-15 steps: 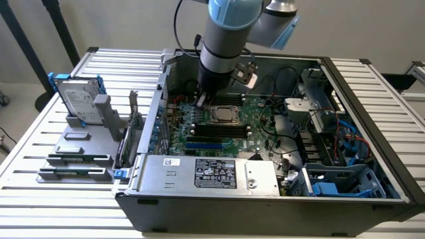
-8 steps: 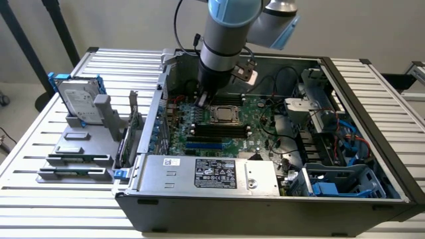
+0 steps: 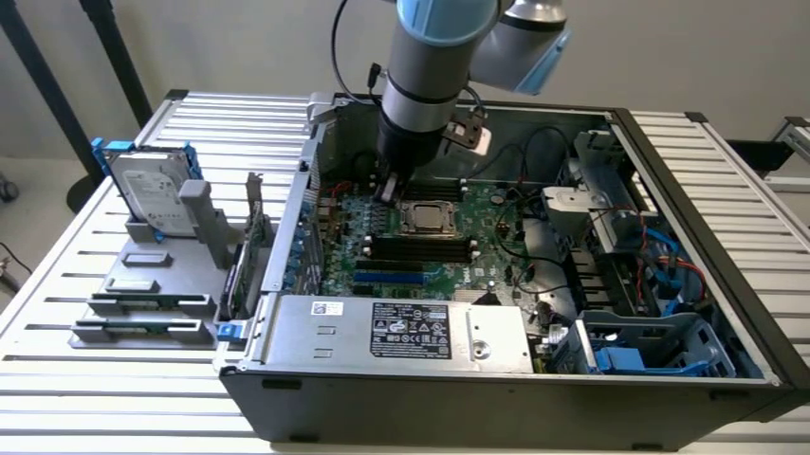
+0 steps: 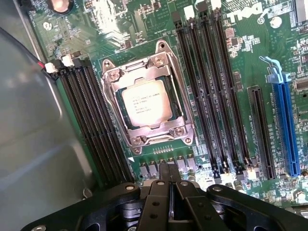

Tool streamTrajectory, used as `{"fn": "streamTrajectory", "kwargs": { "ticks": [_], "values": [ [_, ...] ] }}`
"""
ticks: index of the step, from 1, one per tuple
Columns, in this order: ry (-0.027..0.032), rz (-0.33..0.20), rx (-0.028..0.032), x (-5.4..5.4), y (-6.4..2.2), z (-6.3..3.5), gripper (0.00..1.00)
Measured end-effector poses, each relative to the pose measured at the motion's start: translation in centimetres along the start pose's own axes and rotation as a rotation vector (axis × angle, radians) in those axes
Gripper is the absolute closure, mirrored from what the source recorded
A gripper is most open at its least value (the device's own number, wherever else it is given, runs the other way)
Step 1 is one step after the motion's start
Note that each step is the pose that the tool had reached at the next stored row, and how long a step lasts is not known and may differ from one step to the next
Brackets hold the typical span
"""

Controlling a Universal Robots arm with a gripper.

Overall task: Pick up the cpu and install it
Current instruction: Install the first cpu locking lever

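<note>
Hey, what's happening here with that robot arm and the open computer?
A robot arm is working inside an open computer case. Its gripper is shut, holding nothing, and hovers over the motherboard just beside the processor socket. The cpu already sits in that socket, between the banks of black memory slots. A hard drive stands in a rack outside the case.

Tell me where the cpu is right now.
The cpu sits in the motherboard socket between the two banks of black memory slots; in the exterior view it lies mid-case, just below the pincer.
</note>
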State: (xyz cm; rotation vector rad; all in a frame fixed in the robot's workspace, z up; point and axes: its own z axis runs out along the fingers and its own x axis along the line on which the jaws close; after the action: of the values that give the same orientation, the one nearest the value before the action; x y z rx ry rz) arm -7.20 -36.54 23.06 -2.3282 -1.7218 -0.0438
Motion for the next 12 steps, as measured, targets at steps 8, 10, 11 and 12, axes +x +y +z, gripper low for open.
{"fn": "streamTrajectory", "kwargs": {
  "ticks": [8,10,11,12],
  "values": [
    [-0.0151,-0.074,-0.0054,0.29,-0.10,-0.08,0.89],
    [-0.0189,-0.093,-0.0067,0.36,-0.13,-0.10,0.89],
    [-0.0208,-0.102,-0.0073,0.40,-0.14,-0.11,0.89],
    [-0.0224,-0.110,-0.0080,0.43,-0.15,-0.12,0.89]
  ]
}}
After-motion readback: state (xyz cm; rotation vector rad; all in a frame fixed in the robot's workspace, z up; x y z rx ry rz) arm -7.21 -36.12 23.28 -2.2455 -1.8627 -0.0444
